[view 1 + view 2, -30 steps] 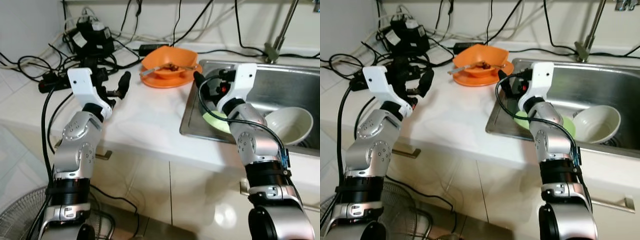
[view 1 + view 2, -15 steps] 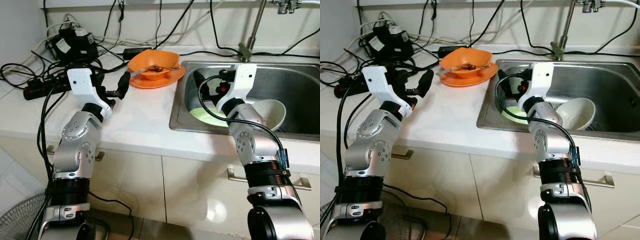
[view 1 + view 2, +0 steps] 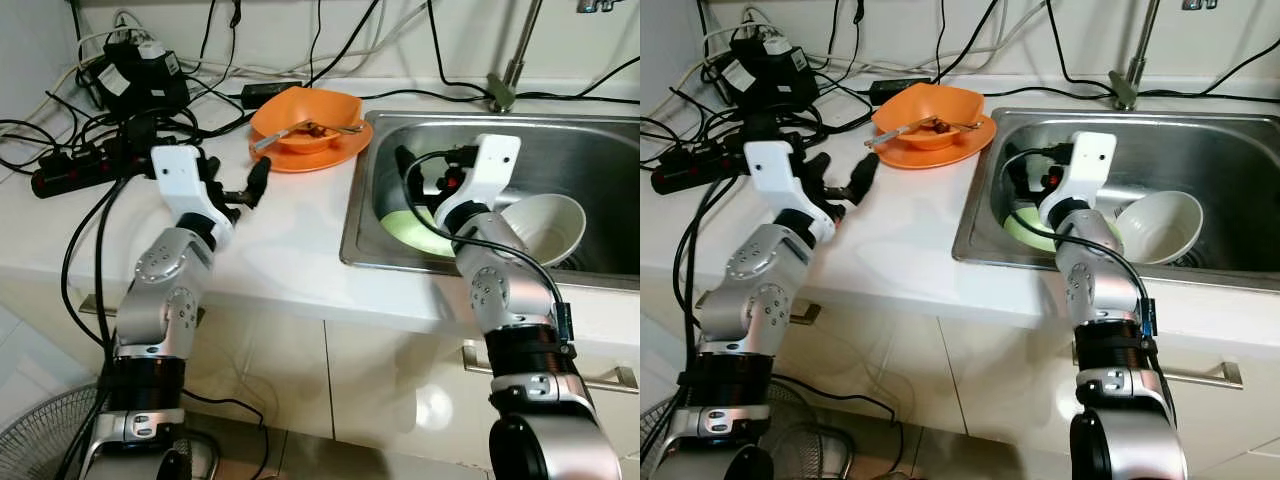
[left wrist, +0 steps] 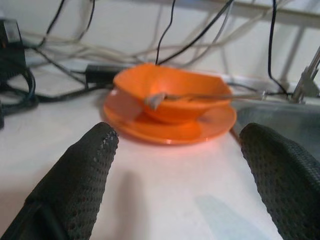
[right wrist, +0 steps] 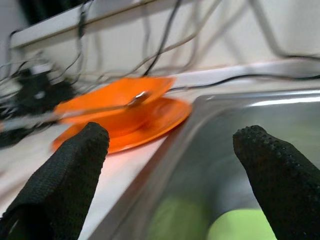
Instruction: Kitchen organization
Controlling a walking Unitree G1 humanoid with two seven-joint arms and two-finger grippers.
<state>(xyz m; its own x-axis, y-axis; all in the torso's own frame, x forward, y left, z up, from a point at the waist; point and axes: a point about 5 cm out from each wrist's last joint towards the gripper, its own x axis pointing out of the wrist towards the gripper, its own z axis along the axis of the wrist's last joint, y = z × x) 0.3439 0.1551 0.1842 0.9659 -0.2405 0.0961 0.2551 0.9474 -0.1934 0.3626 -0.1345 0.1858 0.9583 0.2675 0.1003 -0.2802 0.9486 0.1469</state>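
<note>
Orange bowl [image 3: 308,113] holds a loose spoon [image 3: 303,130]; the wide-open left gripper [image 3: 248,185] could tip it, spilling scraps.

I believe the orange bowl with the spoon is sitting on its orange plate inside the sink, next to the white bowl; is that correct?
Not quite. The orange bowl with the spoon does sit on its orange plate, but on the white counter just left of the sink, not inside it, as the left eye view shows. The white bowl lies in the sink, beside a green plate.
</note>
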